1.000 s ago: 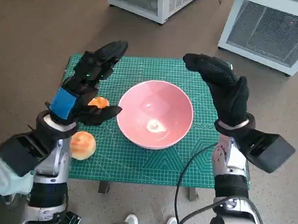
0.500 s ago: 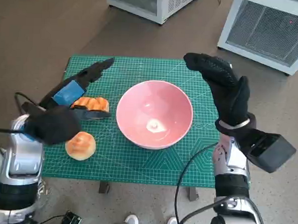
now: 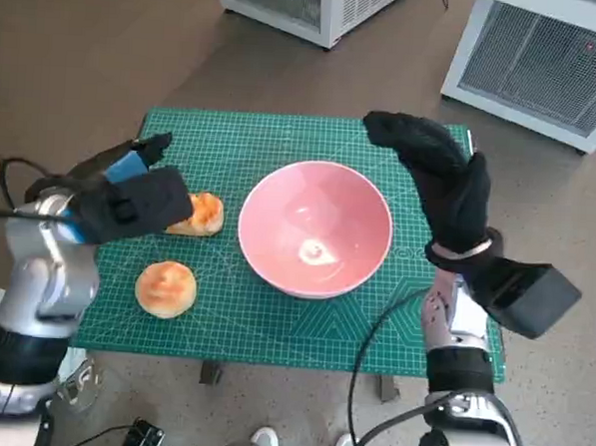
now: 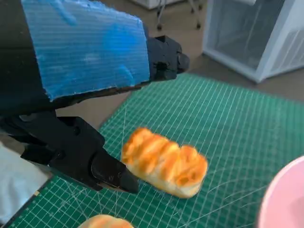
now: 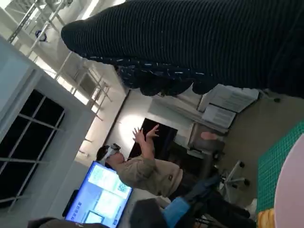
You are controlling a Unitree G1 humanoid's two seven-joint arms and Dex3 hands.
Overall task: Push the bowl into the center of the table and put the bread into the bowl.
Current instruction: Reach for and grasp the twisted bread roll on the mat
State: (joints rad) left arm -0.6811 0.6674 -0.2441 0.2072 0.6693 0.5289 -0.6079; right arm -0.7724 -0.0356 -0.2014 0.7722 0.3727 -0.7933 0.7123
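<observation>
Head view: left hand (image 3: 129, 199) is hovering, fingers spread and holding nothing, beside the ridged bread (image 3: 200, 214); right hand (image 3: 442, 186) is standing upright, unclenched, beside the pink bowl (image 3: 316, 227), which is sitting mid-mat. A round bun (image 3: 166, 288) is lying near the green mat's (image 3: 282, 142) front edge.

Left wrist view: black fingers (image 4: 111, 173) are flanking the ridged bread, contact unclear.

Right wrist view: a person (image 5: 142, 168) is raising both hands beside a screen (image 5: 102, 192).

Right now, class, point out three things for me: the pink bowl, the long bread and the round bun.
Bowl (image 3: 317, 199): head view, on the bare inner wall.
Long bread (image 4: 165, 161): left wrist view, on the middle of its ridged top.
Round bun (image 3: 166, 288): head view, on the centre of its crust.
</observation>
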